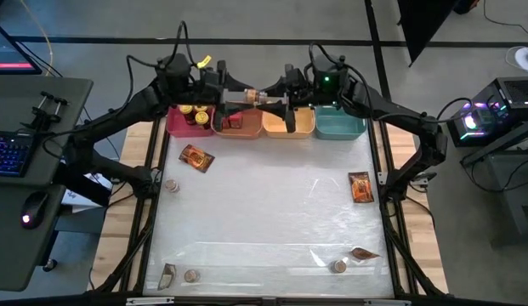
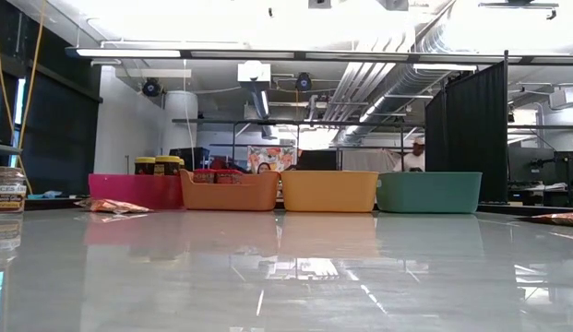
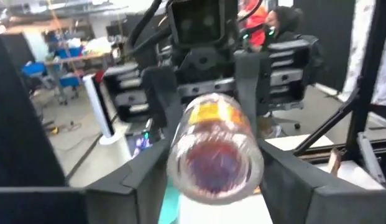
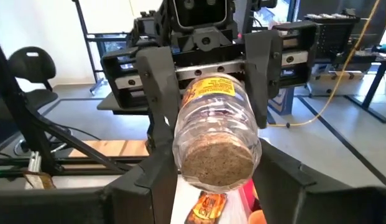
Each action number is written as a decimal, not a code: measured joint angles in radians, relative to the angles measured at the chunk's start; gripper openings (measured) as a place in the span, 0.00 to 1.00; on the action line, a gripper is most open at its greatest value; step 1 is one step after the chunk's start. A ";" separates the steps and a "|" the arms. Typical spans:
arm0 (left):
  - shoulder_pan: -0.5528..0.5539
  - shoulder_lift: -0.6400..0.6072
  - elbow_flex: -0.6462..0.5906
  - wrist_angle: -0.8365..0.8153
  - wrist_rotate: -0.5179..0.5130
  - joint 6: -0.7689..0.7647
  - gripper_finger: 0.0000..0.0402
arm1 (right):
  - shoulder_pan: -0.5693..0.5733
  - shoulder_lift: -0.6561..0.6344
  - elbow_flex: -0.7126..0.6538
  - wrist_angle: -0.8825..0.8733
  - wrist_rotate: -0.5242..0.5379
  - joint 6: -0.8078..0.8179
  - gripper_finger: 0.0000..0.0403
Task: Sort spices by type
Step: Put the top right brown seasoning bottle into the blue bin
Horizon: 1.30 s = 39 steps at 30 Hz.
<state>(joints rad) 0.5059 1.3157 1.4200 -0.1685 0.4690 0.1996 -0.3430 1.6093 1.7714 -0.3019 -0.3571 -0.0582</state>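
Observation:
A small clear jar (image 1: 246, 96) with a yellow label and a grey-brown lid lies level in the air above the orange bin (image 1: 238, 127). It sits between my left gripper (image 1: 228, 95) and my right gripper (image 1: 272, 98). The two grippers face each other, each shut on one end of it. Yellow-lidded jars (image 1: 191, 115) stand in the pink bin (image 1: 172, 126). Foil packets (image 1: 195, 158) (image 1: 360, 186) (image 1: 363, 253) lie flat on the table. Loose little jars (image 1: 171, 184) (image 1: 191, 275) (image 1: 338, 266) rest on it too. My left gripper pinches the jar's clear bottom end (image 3: 180, 177) between its two fingers, coming level from the table's left and lying along the jar. The jar is clear of the bins. My right gripper pinches the lid end (image 4: 180, 155) between its two fingers, coming level from the table's right, along the jar.
Four bins stand in a row at the far edge: pink, orange, yellow (image 1: 288, 126) and teal (image 1: 340, 127). In the low view a jar (image 2: 6, 189) stands at the left and packets (image 2: 115, 207) (image 2: 558, 219) lie at both sides. The clear table sheet (image 1: 264, 212) is bare in the middle.

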 joint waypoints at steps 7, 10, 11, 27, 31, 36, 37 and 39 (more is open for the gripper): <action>0.016 -0.025 -0.001 -0.097 -0.051 0.084 0.66 | -0.044 -0.013 0.000 -0.058 -0.002 -0.013 0.42; 0.034 -0.054 -0.001 -0.164 -0.068 0.137 0.67 | -0.074 -0.022 0.000 -0.129 0.000 -0.027 0.42; 0.045 -0.067 -0.001 -0.200 -0.085 0.140 0.67 | -0.089 -0.028 0.000 -0.169 0.003 -0.038 0.42; 0.124 -0.176 -0.406 0.011 0.195 -0.376 0.67 | -0.555 -0.034 -0.274 -0.894 0.295 0.120 0.42; 0.077 -0.205 -0.506 0.217 0.110 -0.522 0.67 | -0.666 -0.034 -0.417 -0.875 0.277 0.192 0.42; 0.050 -0.216 -0.513 0.320 0.020 -0.552 0.67 | -0.744 -0.034 -0.496 -0.848 0.289 0.261 0.42; 0.048 -0.215 -0.513 0.330 0.019 -0.552 0.67 | -0.752 -0.033 -0.502 -0.838 0.303 0.271 0.42; 0.048 -0.215 -0.513 0.355 0.018 -0.553 0.67 | -0.765 -0.031 -0.509 -0.822 0.324 0.297 0.42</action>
<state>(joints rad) 0.5541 1.1004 0.9070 0.1860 0.4874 -0.3538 -1.1078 1.5785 1.2628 -1.1234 -0.0328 0.2387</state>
